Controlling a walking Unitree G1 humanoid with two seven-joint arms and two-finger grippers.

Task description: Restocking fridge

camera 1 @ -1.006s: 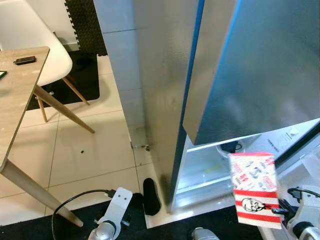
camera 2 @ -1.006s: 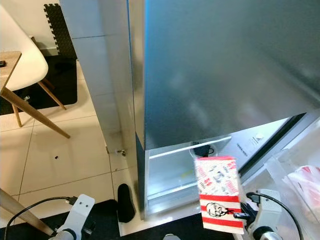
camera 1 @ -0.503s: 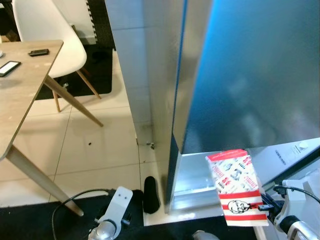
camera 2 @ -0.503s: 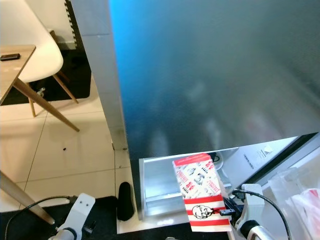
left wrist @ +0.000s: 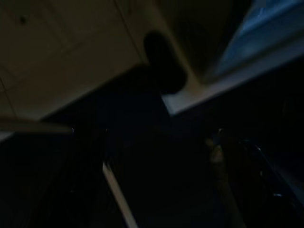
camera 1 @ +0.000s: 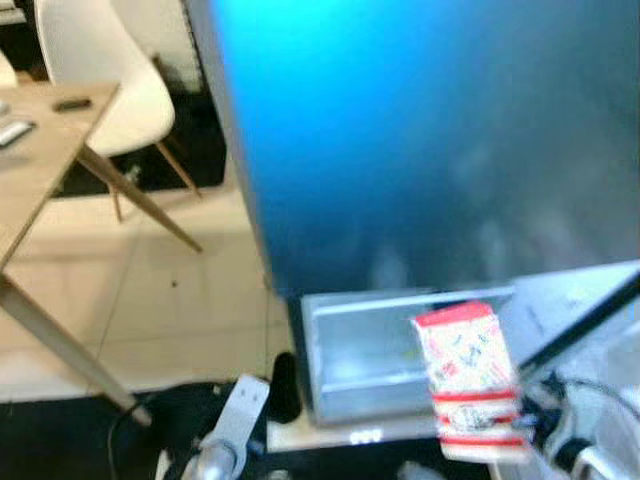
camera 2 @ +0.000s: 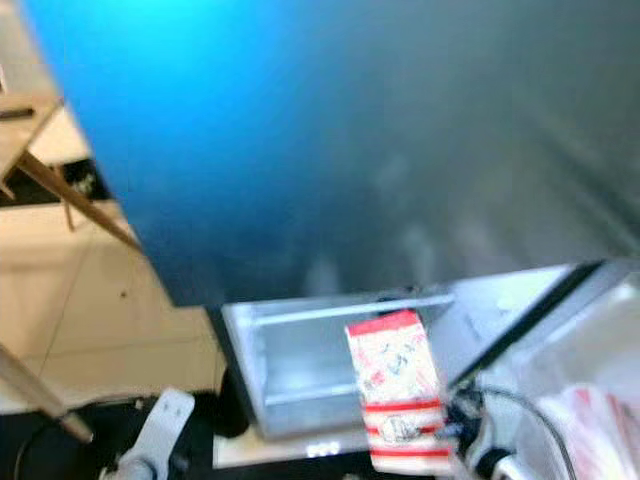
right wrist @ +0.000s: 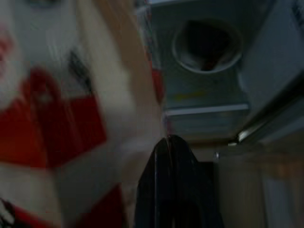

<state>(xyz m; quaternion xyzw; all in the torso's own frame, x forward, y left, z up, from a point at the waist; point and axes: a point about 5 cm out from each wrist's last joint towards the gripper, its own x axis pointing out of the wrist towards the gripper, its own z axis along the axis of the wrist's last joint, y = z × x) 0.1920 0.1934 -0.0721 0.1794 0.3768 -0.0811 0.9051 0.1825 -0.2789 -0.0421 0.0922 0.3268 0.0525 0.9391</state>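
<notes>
Pale floor tiles (camera 1: 150, 300) and a wooden table (camera 1: 40, 190) sit off to your left in the blurred head views, and the fridge door (camera 2: 350, 150) looms ahead; below it, the open fridge compartment (camera 1: 370, 345) lies just past the red-and-white carton (camera 1: 468, 380), which your right gripper (camera 1: 535, 432) holds upright. Right wrist view: a black finger (right wrist: 168, 185) is pressed to the carton, compartment dead ahead. Left wrist view: dark, and I can't tell how its fingers stand.
</notes>
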